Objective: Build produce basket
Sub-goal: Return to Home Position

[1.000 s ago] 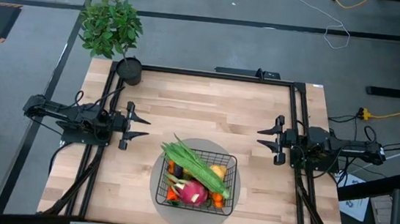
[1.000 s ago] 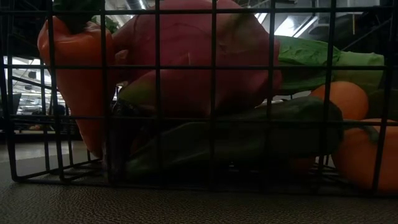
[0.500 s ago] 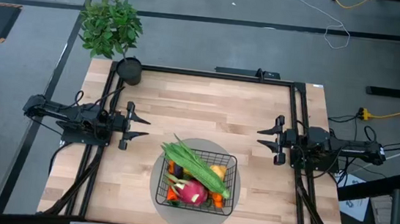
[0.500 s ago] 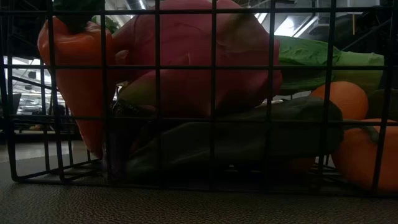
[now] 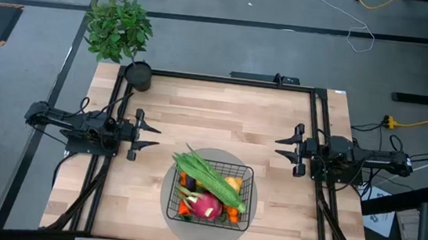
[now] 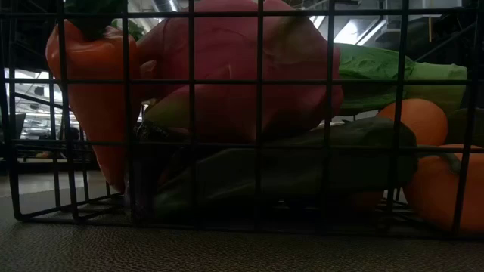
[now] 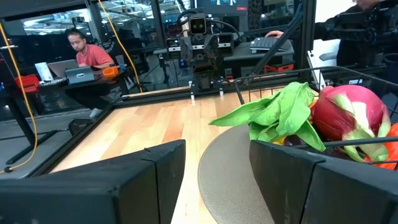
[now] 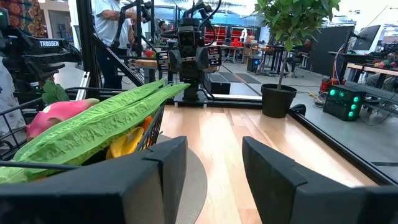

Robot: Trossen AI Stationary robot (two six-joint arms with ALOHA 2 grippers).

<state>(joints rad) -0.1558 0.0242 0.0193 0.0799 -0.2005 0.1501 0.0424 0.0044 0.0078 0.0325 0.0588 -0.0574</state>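
The pale wooden worktop (image 5: 222, 113) carries a black wire-mesh basket (image 5: 249, 172). It sits on a round grey mat (image 5: 165, 202) at the middle of the long edge opposite the one with the leafy green plant in a black pot (image 5: 119, 29), which stands at the corner on the left arm's side.

The basket is full. A long green husk (image 5: 213, 180) lies slantwise across the top, and its leafy end hangs over the rim at the corner nearest the left arm. A pink dragon fruit (image 5: 206, 206) rests on the pile beside it, with a yellow fruit (image 5: 233, 185) on the husk's other side and an orange pepper (image 5: 184, 208) tucked against the mesh. Through the mesh in the low view, the dragon fruit (image 6: 242, 68) lies on a dark green cucumber (image 6: 287, 162).

The left tool (image 5: 153, 137) hangs above the worktop's left edge and the right tool (image 5: 280, 148) above the right edge. They face each other, both well apart from the basket. Each has its fingers partly open and holds nothing; the wrist views show the same moderate gap for the left tool (image 7: 217, 180) and the right tool (image 8: 214, 174).
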